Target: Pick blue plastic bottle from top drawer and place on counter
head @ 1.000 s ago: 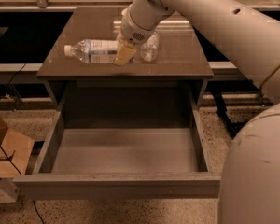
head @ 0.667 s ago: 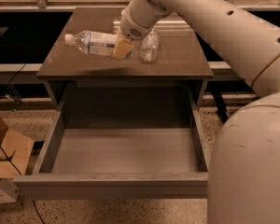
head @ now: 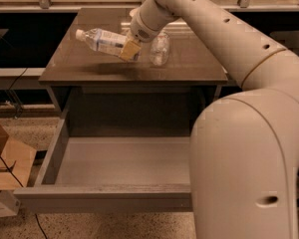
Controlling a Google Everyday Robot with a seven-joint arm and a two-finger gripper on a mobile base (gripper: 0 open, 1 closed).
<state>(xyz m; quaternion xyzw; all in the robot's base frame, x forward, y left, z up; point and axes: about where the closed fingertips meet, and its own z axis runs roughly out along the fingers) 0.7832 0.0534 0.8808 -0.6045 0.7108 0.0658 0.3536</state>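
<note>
The blue plastic bottle (head: 102,41), clear with a white cap and a blue-and-white label, is held nearly horizontal, cap pointing left and slightly up, a little above the glossy brown counter (head: 79,66). My gripper (head: 130,49) is opening at the bottle's base end, over the counter's middle. The top drawer (head: 119,163) stands pulled wide open below, and its grey floor is bare.
A clear label-less glass vessel (head: 160,49) stands on the counter just right of the gripper. My arm and its large body fill the right side of the view. A cardboard box (head: 2,166) and cables lie on the floor at the left.
The gripper has moved the bottle over the counter and tilted its cap end upward; the arm has swung closer to the camera.
</note>
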